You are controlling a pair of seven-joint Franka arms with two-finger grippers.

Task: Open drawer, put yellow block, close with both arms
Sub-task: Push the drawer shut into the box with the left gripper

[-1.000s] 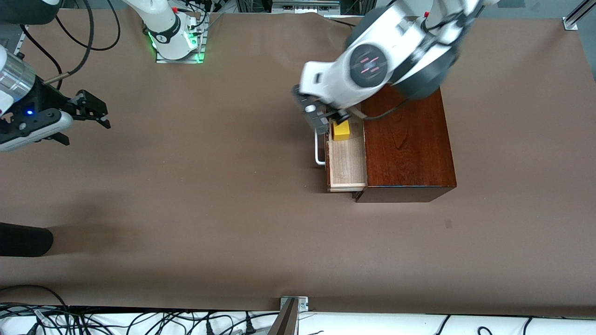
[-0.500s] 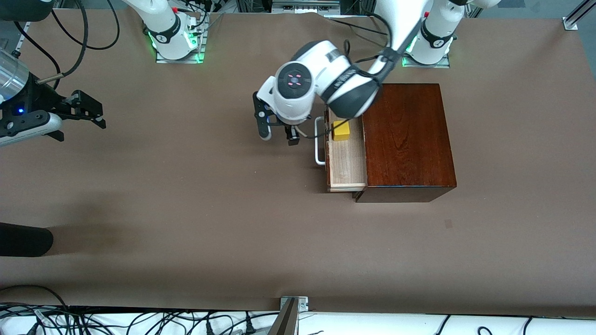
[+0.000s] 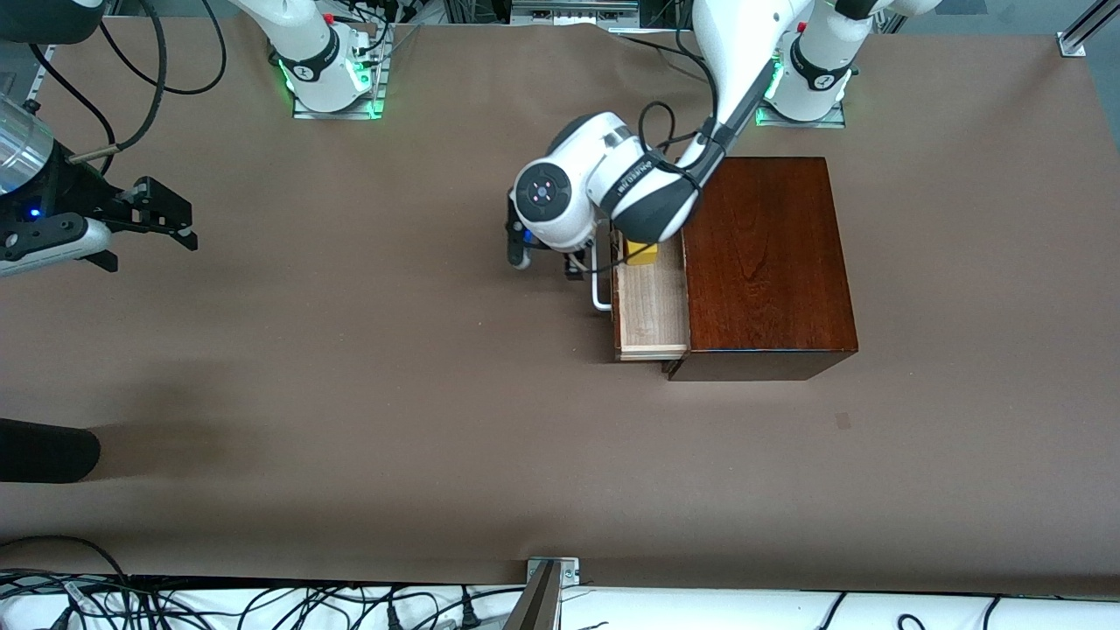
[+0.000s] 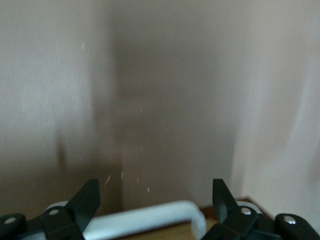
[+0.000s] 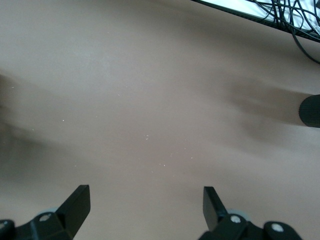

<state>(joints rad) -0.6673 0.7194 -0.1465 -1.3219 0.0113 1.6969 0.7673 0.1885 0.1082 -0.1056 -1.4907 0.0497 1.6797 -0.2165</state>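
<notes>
One yellow block (image 3: 643,255) is seen in the open drawer (image 3: 652,306), at its end nearer the bases, half hidden by the left arm. The left gripper (image 3: 547,261) is held just beside the handle (image 3: 598,289), on the right arm's side, fingers spread wide and empty. The right gripper (image 3: 166,219) is held open and empty high above the table, waiting. One box (image 3: 766,262) is counted.
</notes>
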